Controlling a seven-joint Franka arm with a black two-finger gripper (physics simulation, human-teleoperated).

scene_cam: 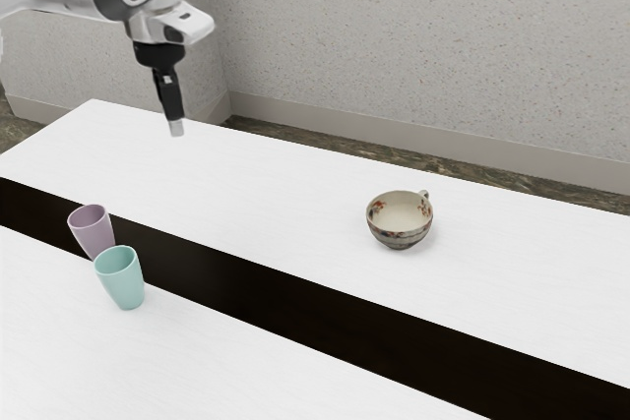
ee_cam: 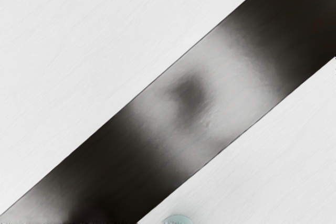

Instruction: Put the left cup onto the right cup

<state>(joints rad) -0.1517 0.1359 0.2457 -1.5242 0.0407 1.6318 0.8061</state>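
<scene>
Your white table (scene_cam: 295, 174) carries a dark strip (scene_cam: 295, 307) across it. The gripper (scene_cam: 175, 128) hangs high over the strip's far side, holding nothing; you cannot tell whether it is wide or narrow. A patterned teacup (scene_cam: 400, 220) sits beyond the strip. The purple cup (scene_cam: 91, 230) stands on the strip's near edge, with the teal cup (scene_cam: 119, 277) just beside it on the white.

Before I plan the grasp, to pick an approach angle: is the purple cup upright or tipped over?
Upright: the purple cup stands on its base, open rim facing up, beside the teal cup.
</scene>
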